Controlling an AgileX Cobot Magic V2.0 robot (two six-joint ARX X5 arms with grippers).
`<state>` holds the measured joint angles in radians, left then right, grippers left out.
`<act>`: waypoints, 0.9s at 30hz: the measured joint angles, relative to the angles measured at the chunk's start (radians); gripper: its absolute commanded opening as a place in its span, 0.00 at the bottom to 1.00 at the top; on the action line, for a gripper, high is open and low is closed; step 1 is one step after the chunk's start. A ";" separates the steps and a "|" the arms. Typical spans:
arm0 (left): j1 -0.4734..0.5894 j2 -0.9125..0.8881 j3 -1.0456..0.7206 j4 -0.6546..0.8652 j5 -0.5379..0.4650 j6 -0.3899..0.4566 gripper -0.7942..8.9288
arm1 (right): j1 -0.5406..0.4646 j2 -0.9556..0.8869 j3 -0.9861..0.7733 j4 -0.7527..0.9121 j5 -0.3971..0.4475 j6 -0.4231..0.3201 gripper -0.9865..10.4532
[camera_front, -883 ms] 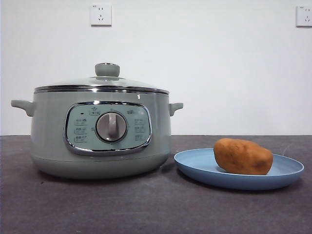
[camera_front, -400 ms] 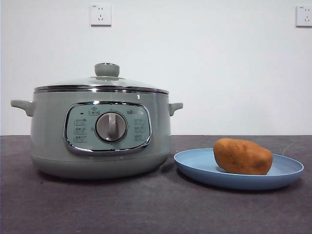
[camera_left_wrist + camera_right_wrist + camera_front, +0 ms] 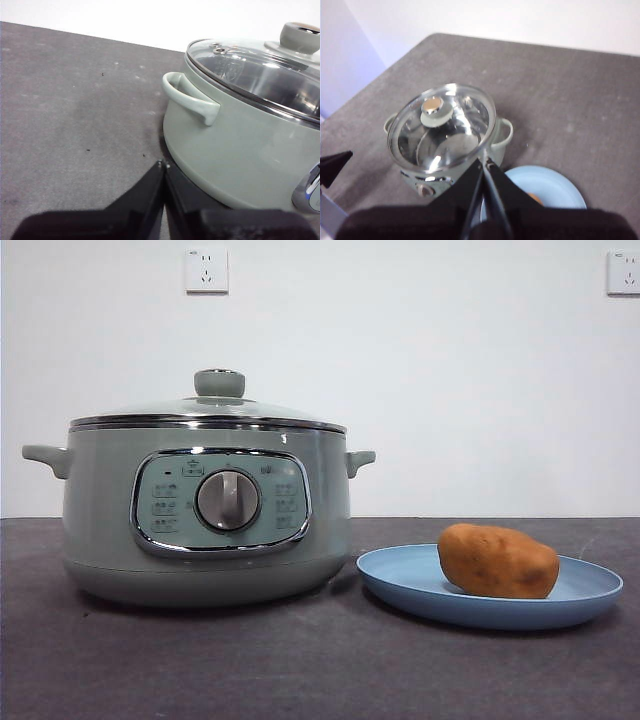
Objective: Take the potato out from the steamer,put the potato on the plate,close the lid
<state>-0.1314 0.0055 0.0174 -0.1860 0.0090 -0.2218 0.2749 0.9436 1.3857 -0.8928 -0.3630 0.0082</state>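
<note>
While the lid (image 3: 208, 408) is seated on the steamer (image 3: 205, 510), the potato (image 3: 498, 561) is seen lying on the plate (image 3: 400, 585) just beside it on the counter (image 3: 300, 660). The left gripper (image 3: 164, 166) is held low beside the steamer's handle, jaws pressed together and empty. The right gripper (image 3: 485, 162) is held high above steamer and plate, jaws likewise closed on nothing.

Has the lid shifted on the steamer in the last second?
No. The lid sits shut on the steamer, its knob in line with the dial as before.
</note>
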 measured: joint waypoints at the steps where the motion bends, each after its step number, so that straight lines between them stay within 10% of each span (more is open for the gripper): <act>1: 0.000 0.000 0.000 0.000 0.000 0.000 0.08 | 0.000 0.000 0.000 -0.010 0.000 -0.002 0.09; 12: 0.000 0.000 0.000 0.000 0.000 0.000 0.08 | -0.172 -0.033 -0.108 0.104 0.049 -0.074 0.09; 27: 0.000 0.000 0.000 0.000 0.000 0.000 0.08 | -0.360 -0.488 -1.035 0.800 0.051 0.057 0.09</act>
<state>-0.1314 0.0055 0.0174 -0.1860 0.0086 -0.2218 -0.0849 0.4553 0.3508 -0.0929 -0.3115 0.0654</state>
